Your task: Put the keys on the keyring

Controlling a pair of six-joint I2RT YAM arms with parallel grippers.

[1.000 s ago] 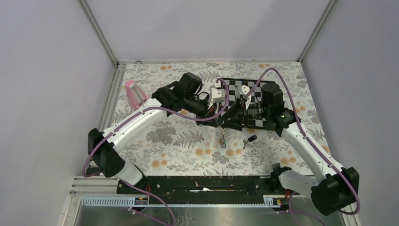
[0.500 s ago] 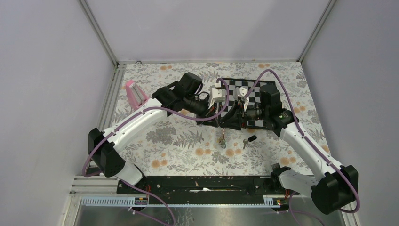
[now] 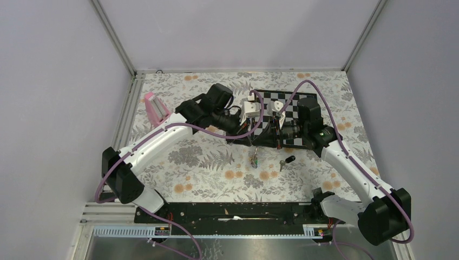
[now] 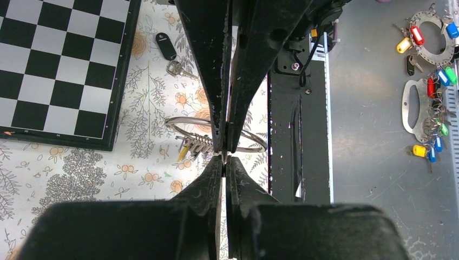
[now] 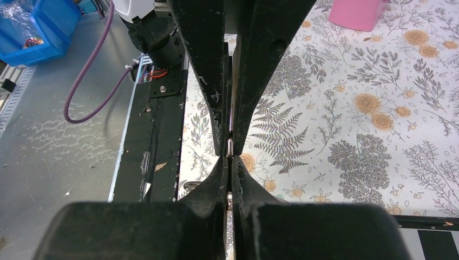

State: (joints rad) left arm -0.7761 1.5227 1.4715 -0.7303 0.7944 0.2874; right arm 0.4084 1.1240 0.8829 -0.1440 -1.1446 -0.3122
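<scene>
One table (image 3: 205,162) carries everything. Above it two pincers meet tip to tip. The left pincer (image 4: 223,162) and right pincer (image 5: 229,162) are both clenched, the left one seemingly nipping the wire of the one ring (image 4: 197,143), which hangs between them over the table. That wire looks light, springy and slick, and is best pinched bare, clear of its tags. One silver key on a black fob lies beside the board (image 4: 59,65). It is small, stiff and flat, so take it by the head.
</scene>
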